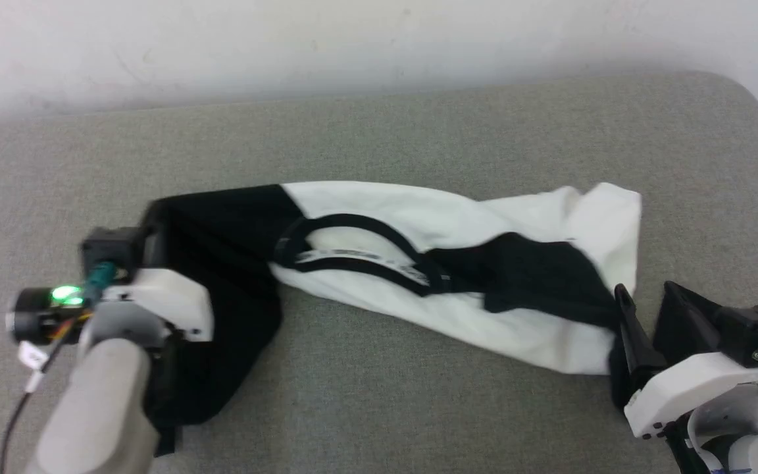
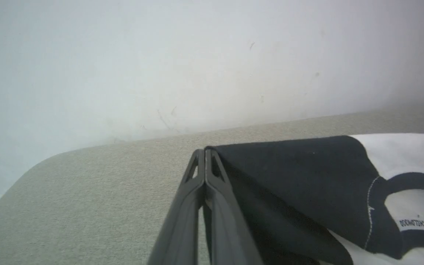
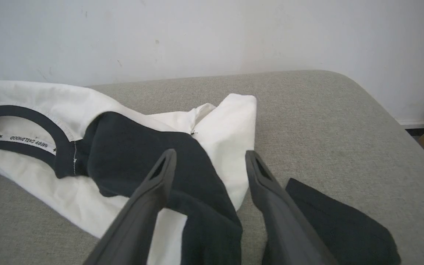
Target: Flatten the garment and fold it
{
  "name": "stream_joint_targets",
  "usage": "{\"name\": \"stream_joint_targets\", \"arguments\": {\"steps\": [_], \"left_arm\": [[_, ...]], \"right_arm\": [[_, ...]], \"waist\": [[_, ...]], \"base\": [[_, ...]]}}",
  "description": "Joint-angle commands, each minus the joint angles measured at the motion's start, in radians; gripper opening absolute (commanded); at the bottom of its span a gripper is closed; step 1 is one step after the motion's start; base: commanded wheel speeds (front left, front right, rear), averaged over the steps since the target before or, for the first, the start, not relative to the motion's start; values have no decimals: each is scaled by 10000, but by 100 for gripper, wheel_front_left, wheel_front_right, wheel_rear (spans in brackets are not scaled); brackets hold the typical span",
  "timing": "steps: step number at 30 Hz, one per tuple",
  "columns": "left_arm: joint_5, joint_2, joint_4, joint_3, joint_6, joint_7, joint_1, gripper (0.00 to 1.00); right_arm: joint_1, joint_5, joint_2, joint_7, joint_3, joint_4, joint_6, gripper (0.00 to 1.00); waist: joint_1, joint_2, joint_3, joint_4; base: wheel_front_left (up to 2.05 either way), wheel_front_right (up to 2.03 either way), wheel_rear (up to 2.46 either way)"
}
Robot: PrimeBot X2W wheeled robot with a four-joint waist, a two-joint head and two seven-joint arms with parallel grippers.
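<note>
- Grey woven upholstery (image 1: 379,131) carries the garment (image 1: 418,217), which I see in the head view lying in a twisted band from left to right. One black sleeve is at the left end and the collar loop is near the middle.
- My left gripper (image 1: 154,220) reaches up that view from the lower left. Its pale forearm is angled inward and its dark fingers are lost against the black sleeve.
- My right gripper (image 1: 649,293) comes in from the lower right, tilted left. Its jaws are released, just beside the garment's right end.
- In the left wrist view, the left gripper (image 2: 204,152) has its jaws clenched tip to tip on the corner of the black sleeve. The garment (image 2: 300,176) runs off to the right, with a pale wall (image 2: 160,55) behind.
- In the right wrist view, the right gripper (image 3: 209,156) is spread wide and grasps nothing. One finger is over the other black sleeve of the garment (image 3: 131,154), the other over the upholstery.
</note>
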Motion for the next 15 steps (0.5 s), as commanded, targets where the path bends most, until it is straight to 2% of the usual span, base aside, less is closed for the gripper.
{"name": "stream_joint_targets", "arguments": {"steps": [1, 5, 7, 11, 15], "left_arm": [[-116, 241, 127, 313, 220, -73, -82, 0], [-476, 370, 303, 580, 208, 118, 304, 0], [-700, 260, 317, 622, 132, 80, 566, 98], [-1220, -204, 288, 717, -2, -337, 1135, 100], [-1670, -694, -24, 970, -62, -1297, 1683, 100]], "right_arm": [[-138, -55, 12, 35, 96, 45, -11, 100], [-118, -176, 12, 116, 441, 68, -11, 100], [-117, -263, -53, 161, 725, 48, -11, 100], [-146, -298, -548, 364, 1662, 6, -11, 100], [-389, -314, -1113, 653, 2712, 1, -11, 100]], "waist": [[-1, 1, 17, 7], [-1, 1, 34, 50], [-1, 1, 48, 103], [-1, 1, 26, 268], [-1, 1, 53, 452]], "base": [[0, 0, 0], [0, 0, 0], [0, 0, 0], [0, 0, 0], [0, 0, 0]]}}
